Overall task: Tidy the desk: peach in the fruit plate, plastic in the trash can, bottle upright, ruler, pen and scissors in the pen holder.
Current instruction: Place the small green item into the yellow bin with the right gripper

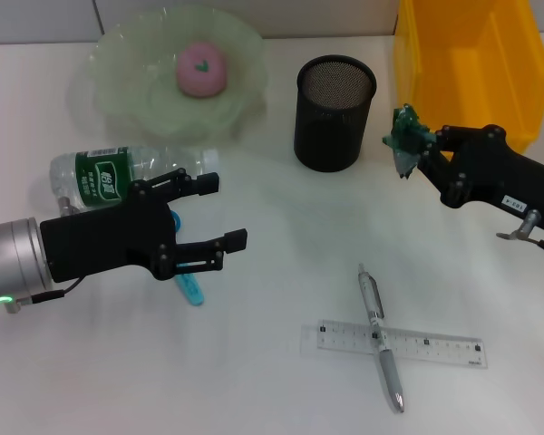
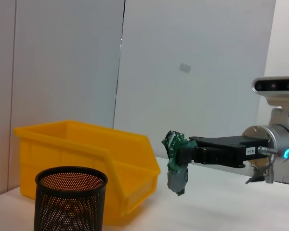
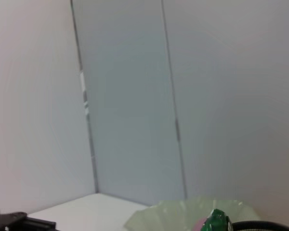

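Taking the pen holder [image 1: 335, 113] as the landmark, the fruit plate [image 1: 118, 82] sits to its left with the peach [image 1: 200, 69] already in it. Nearer the robot on that side, the bottle [image 1: 118, 174] lies on its side, and the left gripper [image 1: 222, 210] hovers beside it with fingers spread and empty; something blue [image 1: 191, 290] peeks from under that arm, too hidden to name. In front of the holder, the pen [image 1: 381, 337] lies across the ruler [image 1: 393, 343]. Just right of the holder, the right gripper [image 1: 404, 145] pinches a crumpled green plastic scrap [image 1: 405, 134], held clear of the table. The yellow trash can [image 1: 467, 54] stands immediately right again. The scrap hangs short of the can's front wall, so releasing now would likely drop it on the desk, and a low sweep could snag that wall.
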{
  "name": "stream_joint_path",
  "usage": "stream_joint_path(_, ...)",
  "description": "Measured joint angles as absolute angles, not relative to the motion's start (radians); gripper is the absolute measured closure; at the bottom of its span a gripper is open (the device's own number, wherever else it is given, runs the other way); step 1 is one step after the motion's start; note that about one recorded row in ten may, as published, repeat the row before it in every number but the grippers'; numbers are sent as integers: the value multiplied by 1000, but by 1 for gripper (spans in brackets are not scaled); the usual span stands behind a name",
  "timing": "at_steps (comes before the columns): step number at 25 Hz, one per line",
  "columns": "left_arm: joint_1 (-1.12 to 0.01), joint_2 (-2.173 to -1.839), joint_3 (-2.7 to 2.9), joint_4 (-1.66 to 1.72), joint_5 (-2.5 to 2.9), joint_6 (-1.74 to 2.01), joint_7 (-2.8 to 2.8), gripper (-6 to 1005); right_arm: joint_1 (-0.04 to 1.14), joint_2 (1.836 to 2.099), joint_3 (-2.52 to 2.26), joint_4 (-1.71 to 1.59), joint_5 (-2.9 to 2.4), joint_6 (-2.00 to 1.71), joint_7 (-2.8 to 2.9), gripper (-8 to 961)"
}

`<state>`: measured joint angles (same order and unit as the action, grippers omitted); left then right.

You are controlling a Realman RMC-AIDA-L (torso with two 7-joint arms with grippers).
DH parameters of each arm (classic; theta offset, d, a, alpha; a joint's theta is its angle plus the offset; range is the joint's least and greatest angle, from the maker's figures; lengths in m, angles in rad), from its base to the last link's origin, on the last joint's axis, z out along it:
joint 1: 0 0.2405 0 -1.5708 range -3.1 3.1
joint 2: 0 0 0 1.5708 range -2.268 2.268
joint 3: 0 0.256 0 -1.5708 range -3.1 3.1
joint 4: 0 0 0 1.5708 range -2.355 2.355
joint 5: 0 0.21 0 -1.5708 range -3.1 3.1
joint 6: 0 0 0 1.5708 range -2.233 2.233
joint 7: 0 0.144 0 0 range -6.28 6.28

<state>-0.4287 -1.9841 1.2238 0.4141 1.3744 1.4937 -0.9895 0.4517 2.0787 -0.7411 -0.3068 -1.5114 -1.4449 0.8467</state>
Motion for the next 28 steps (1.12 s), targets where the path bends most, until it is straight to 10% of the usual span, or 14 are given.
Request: stream_joint_path(28, -435, -1991, 1222, 414, 1373, 1494, -994, 140, 467, 2085, -659, -178, -1419, -1436, 672, 919)
